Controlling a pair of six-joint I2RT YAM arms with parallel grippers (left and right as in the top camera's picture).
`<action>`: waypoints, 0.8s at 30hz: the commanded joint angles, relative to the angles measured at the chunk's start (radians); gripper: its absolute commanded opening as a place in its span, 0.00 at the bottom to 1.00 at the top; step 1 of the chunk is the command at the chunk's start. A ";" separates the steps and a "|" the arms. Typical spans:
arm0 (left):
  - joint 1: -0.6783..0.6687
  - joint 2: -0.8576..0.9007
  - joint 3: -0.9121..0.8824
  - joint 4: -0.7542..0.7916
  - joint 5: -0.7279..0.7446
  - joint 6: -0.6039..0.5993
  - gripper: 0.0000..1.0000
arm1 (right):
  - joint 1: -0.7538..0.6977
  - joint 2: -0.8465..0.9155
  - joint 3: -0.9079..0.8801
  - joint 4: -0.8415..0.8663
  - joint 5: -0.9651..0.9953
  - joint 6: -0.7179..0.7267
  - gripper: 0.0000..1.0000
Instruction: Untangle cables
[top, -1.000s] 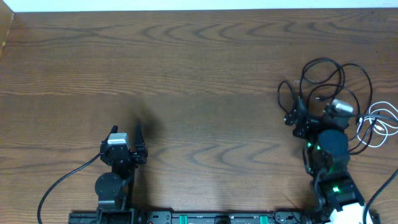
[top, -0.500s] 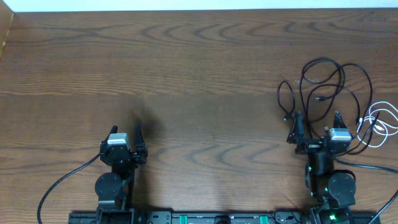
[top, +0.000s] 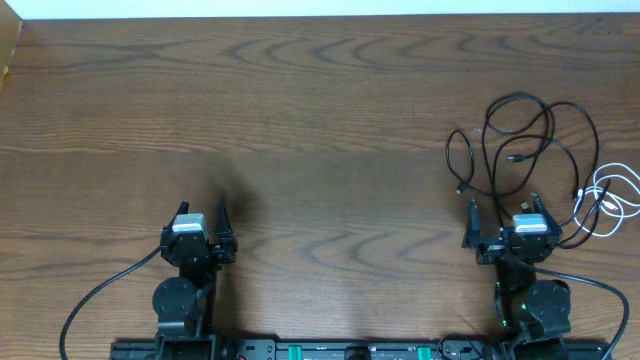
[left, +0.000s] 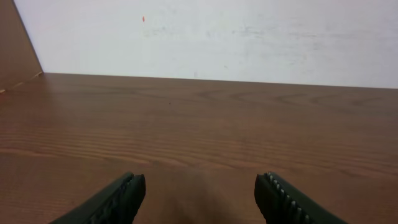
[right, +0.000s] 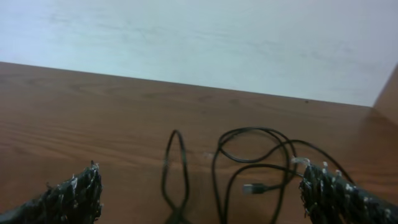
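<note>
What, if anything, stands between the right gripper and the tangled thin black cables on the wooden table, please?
Nothing visible does. The open right gripper faces the thin black cables directly, with only bare wooden table before the nearest loops.

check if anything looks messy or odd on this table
The black cables lie in overlapping loops at the far right, with the white cable bunched beside them. The right gripper has fingers that look frayed and flecked white.
</note>
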 joint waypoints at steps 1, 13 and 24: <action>-0.003 -0.006 -0.016 -0.043 -0.024 0.013 0.63 | -0.060 -0.008 -0.001 -0.013 -0.052 -0.001 0.99; -0.003 -0.006 -0.016 -0.043 -0.024 0.013 0.63 | -0.054 -0.008 -0.001 -0.009 -0.048 0.001 0.99; -0.003 -0.006 -0.016 -0.043 -0.024 0.013 0.63 | -0.056 -0.008 -0.001 -0.009 -0.048 0.001 0.99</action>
